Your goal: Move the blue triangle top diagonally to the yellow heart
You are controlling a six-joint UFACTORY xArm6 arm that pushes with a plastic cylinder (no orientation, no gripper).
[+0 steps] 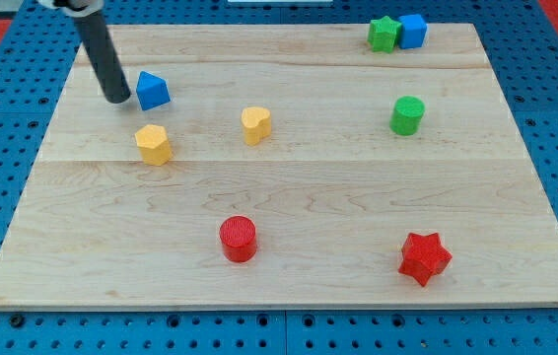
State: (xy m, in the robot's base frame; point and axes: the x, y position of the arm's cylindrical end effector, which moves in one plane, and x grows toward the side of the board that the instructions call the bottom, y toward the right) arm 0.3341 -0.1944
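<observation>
Past the red cylinder (238, 239), my tip (118, 99) sits just left of the blue triangle (152, 90).

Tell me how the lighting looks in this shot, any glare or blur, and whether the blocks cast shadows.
Camera view: lighting is even and soft, with no glare on the wooden board. Blocks such as the red cylinder and yellow heart throw only faint, short shadows. Focus is sharp throughout; my tip, just to the view's left of the blue triangle, shows no motion blur.
</observation>
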